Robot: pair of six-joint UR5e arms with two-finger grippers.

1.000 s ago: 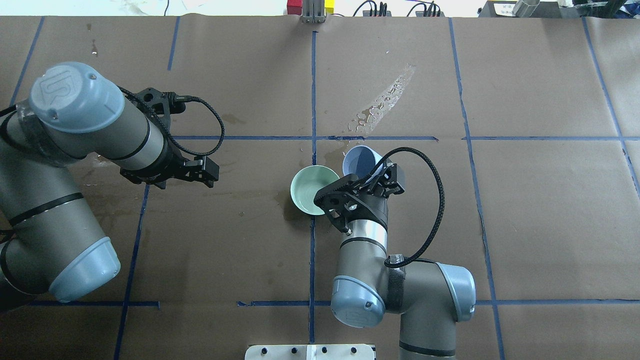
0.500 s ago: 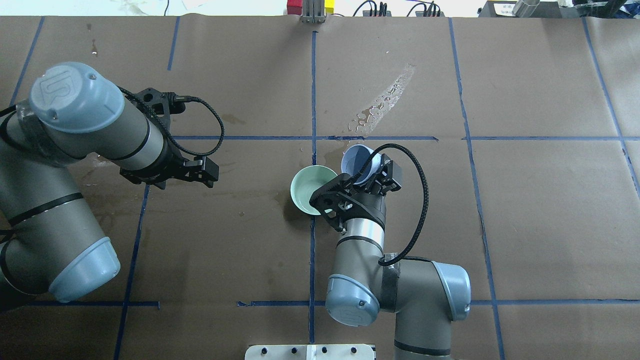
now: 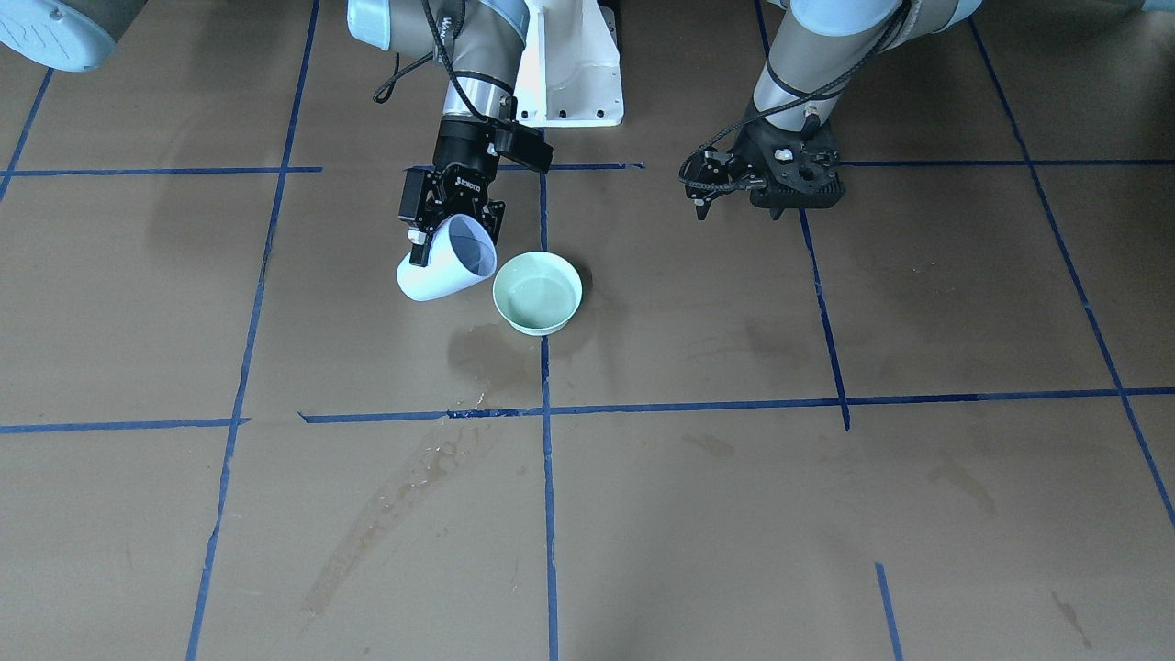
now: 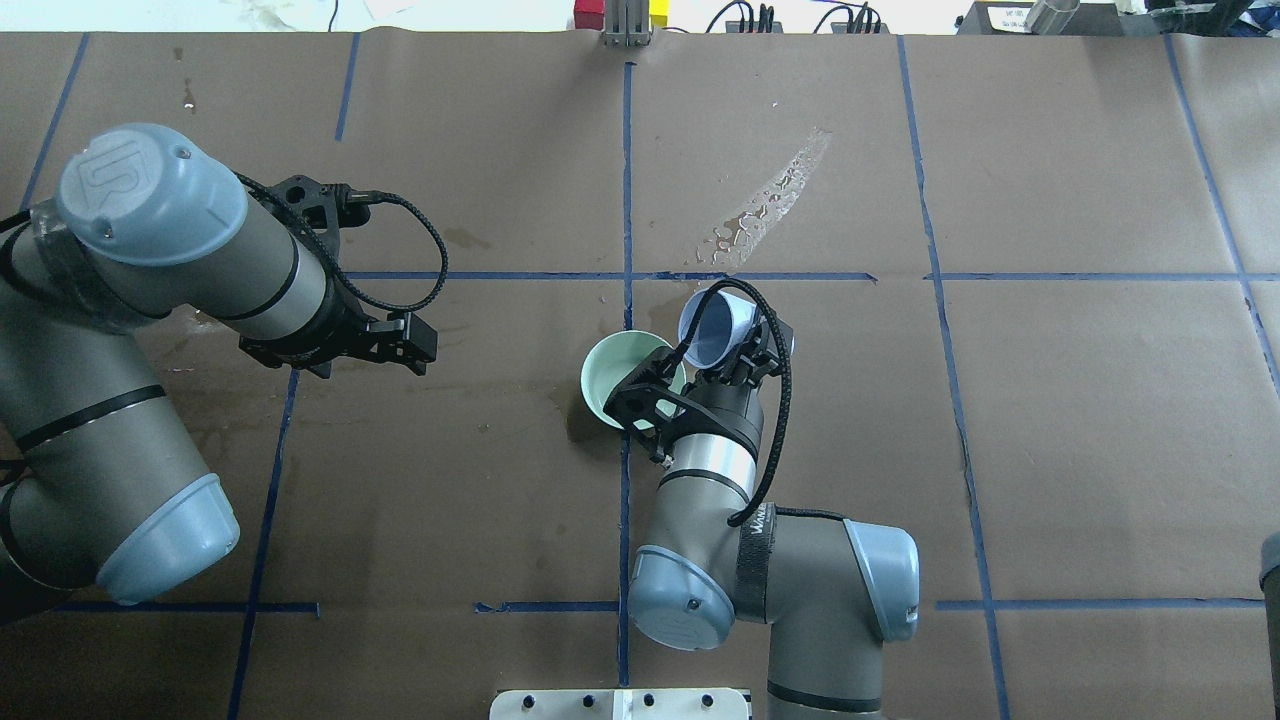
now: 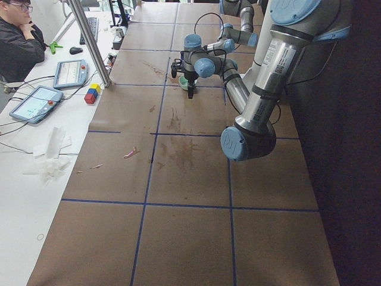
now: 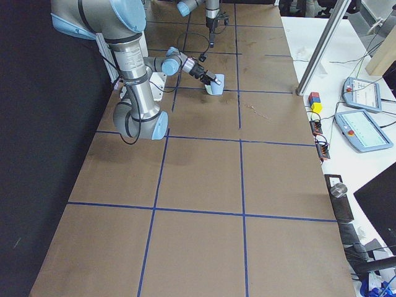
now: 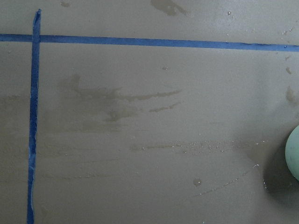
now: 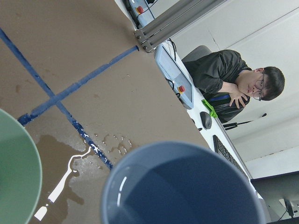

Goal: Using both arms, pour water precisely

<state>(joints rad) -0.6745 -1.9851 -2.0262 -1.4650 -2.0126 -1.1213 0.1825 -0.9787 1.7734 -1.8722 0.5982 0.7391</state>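
My right gripper [image 4: 735,350] is shut on a pale blue cup [image 4: 712,325]. It holds the cup tilted, with the mouth toward a green bowl [image 4: 606,372] standing on the table. In the front view the cup [image 3: 442,268] hangs just beside the bowl's rim [image 3: 498,296], with the right gripper [image 3: 452,220] above it. The right wrist view looks into the cup [image 8: 187,191]. Water shows only as a faint sheen on its inner wall [image 8: 122,184], and no stream is visible. My left gripper [image 4: 405,345] hovers empty and open well to the bowl's left [image 3: 699,188].
A wet streak [image 4: 765,205] lies beyond the bowl and a dark damp patch [image 3: 486,353] lies beside it. The white pedestal [image 3: 569,64] stands between the arms. An operator [image 5: 18,42] sits at the side desk with tablets. Coloured blocks [image 5: 91,93] lie near a metal post.
The right hand has stayed almost in place but turned its wrist. The cup is tipped further toward the bowl. The left arm has not moved.
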